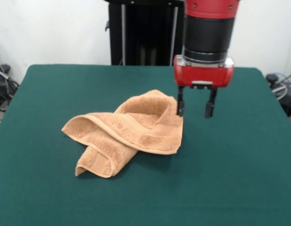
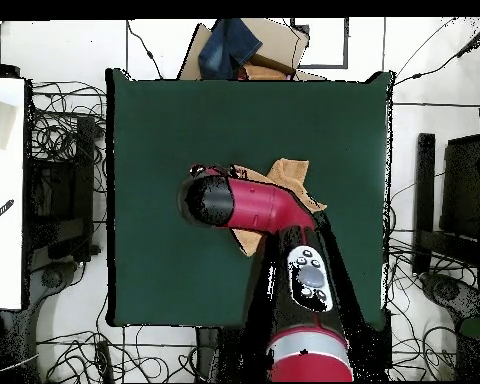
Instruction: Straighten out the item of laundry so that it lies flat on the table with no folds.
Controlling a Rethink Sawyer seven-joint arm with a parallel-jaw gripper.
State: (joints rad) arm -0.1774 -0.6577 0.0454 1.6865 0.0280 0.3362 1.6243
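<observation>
The light orange-tan towel (image 1: pixel 131 132) lies crumpled on the dark green table (image 1: pixel 239 165), near its middle. It is folded over itself, with a raised loop at the back and a narrow end trailing to the front left. Its white label does not show. My gripper (image 1: pixel 195 112) is open and empty, pointing straight down at the towel's right edge, with one finger (image 1: pixel 179 106) close beside the cloth. In the overhead view the arm (image 2: pixel 249 205) covers the gripper and most of the towel (image 2: pixel 289 172).
The robot's black pedestal (image 1: pixel 145 33) stands behind the table's far edge. In the overhead view a cardboard box with blue cloth (image 2: pixel 244 48) sits beyond the table (image 2: pixel 164 130). Cables (image 2: pixel 59 130) and a white surface (image 2: pixel 4 190) lie beside it.
</observation>
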